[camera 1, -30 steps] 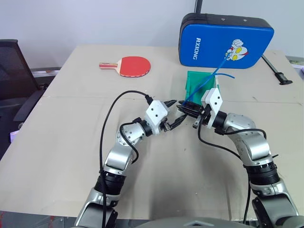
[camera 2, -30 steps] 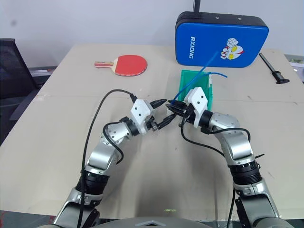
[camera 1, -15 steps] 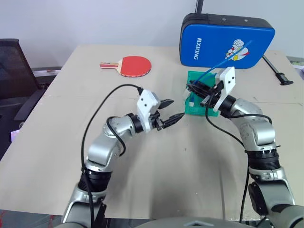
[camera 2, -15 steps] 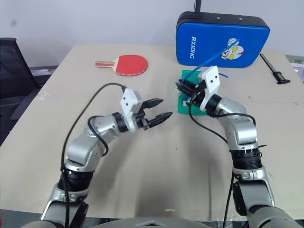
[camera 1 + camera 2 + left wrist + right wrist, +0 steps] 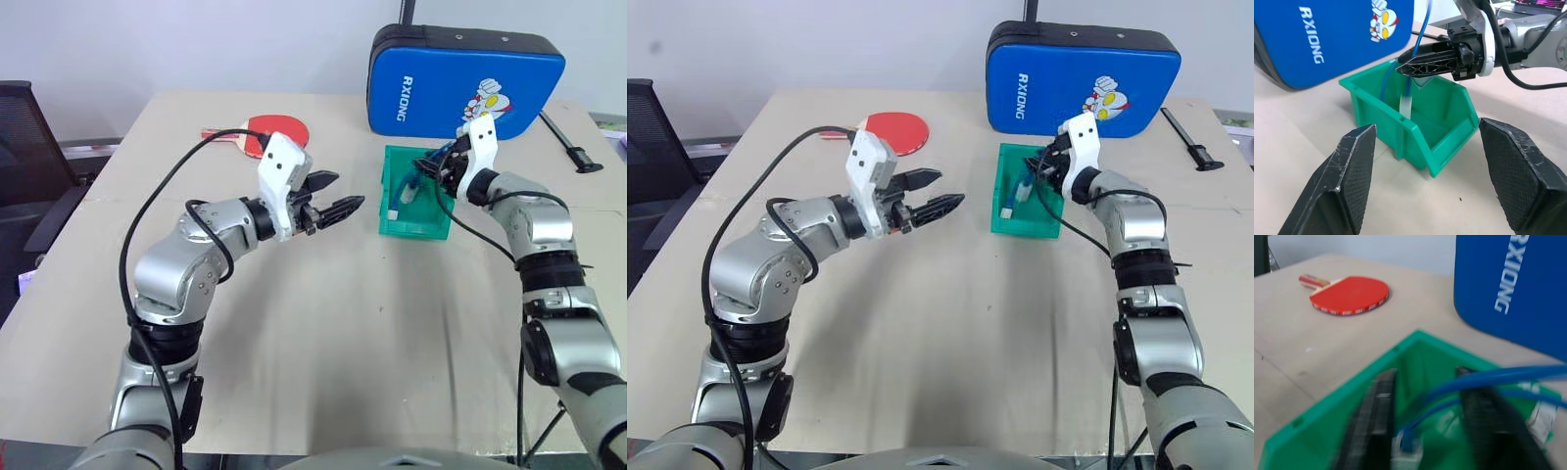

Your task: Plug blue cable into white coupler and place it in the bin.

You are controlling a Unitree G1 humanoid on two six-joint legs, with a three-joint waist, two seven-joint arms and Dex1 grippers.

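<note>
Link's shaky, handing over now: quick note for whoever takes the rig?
Left gripper: open, empty, hovering beside the green bin.
Right gripper: over the bin, fingers apart around the blue cable.
Done: cable plugged into the white coupler, which hangs inside the bin.
Left: the cable's far end sticks up out of the bin; leave it so and withdraw.

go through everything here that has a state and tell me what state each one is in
Left gripper: open, empty, beside the bin.
Right gripper: over the bin, jaws parted around the cable.
Cable: plugged into the coupler, hanging into the bin.
Coupler: hanging inside the bin.
Bin: upright.
</note>
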